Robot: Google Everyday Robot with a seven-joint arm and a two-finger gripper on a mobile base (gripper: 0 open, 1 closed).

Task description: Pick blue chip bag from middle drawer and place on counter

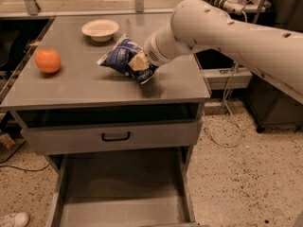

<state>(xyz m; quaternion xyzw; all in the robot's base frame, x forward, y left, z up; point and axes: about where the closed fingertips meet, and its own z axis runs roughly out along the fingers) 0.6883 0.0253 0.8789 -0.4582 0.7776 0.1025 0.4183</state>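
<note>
Speckled floor, grey cabinet, counter (94,86) across the upper half of view. Gripper (138,63) over the right-centre of that counter, at the end of the white arm (222,30) reaching in from the right. Opening on the blue chip bag (120,58), tan finger pressed into the bag's right end. Bag tilted, left crimped end raised, lower right corner at or just off the surface; cannot tell whether touching, shadow tight underneath. Already out of the middle drawer (123,188), pulled open and bare at the bottom of view. Judged step: the put-down, near the end of the task. To do well: lower straight down until resting on the bag's broad underside, not balanced on the corner. Release only after settling the weight on the metal. Spread the fingers fully before lifting, to avoid dragging clinging foil. Keep the drop point as now, well in from the front lip and the right edge; glossy top plus slick foil, likely to slide if nudged. Retreat up and rightward, away from the bag. Further out: cream bowl (100,30) near, behind-left of the bag; orange (48,60) well apart toward the left edge. Neither in the path, but no sweeping leftward. Closed drawer front (116,136) with black handle just under the counter lip, not part of this step.
</note>
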